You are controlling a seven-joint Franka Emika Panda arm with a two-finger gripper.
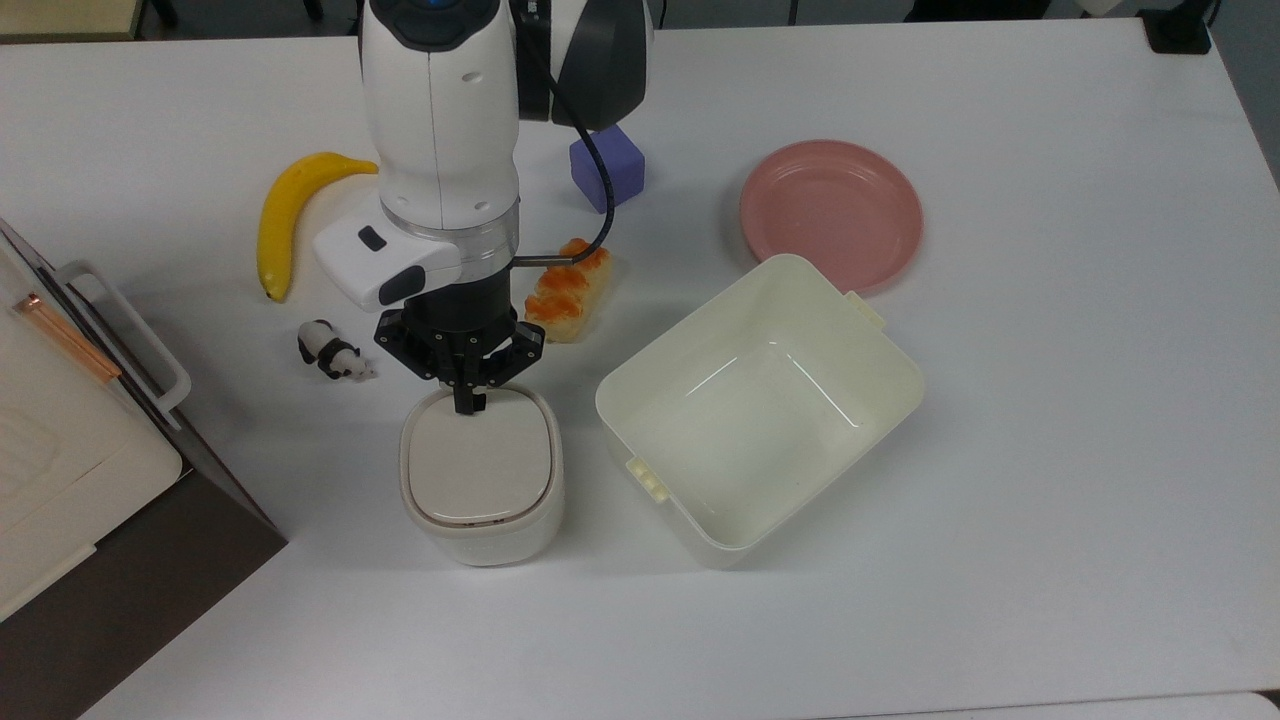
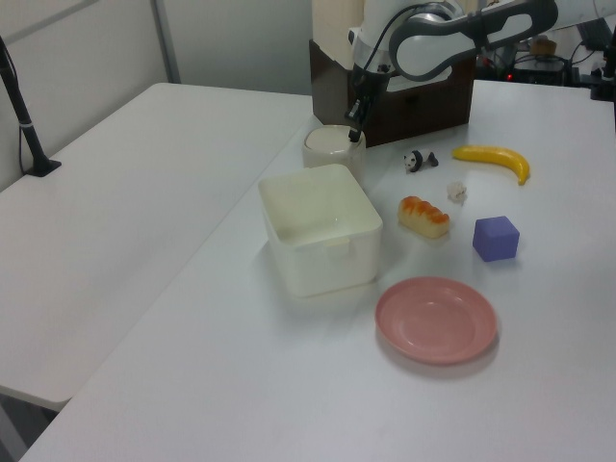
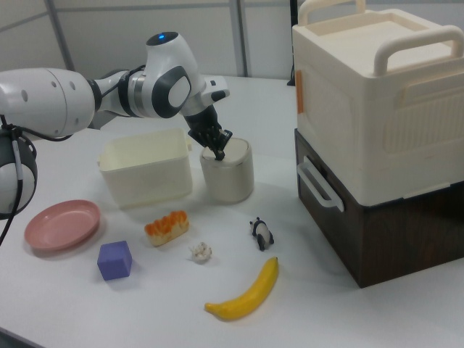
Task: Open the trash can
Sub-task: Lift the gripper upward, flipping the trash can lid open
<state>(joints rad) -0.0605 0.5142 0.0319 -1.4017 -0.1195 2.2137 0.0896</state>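
The trash can (image 1: pixel 482 475) is a small cream-white rounded-square bin with a beige lid lying flat and shut; it stands left of the big tub in the top view. It also appears in the left view (image 2: pixel 330 149) and the right view (image 3: pixel 230 174). My gripper (image 1: pixel 468 405) points down at a slight tilt with its black fingers shut together, tips resting on the lid's far edge. The same gripper (image 2: pixel 354 134) meets the lid's rim in the left view and the gripper (image 3: pixel 220 154) sits on the lid in the right view. The lid's button is hidden under the fingertips.
A large lidless cream tub (image 1: pixel 860 345) stands right of the bin. A toy panda (image 1: pixel 330 352), banana (image 1: pixel 285 210), bread piece (image 1: pixel 566 291), purple cube (image 1: pixel 617 160) and pink plate (image 1: pixel 831 212) lie behind. A cream box on a dark cabinet (image 1: pixel 70 470) is at the top view's left.
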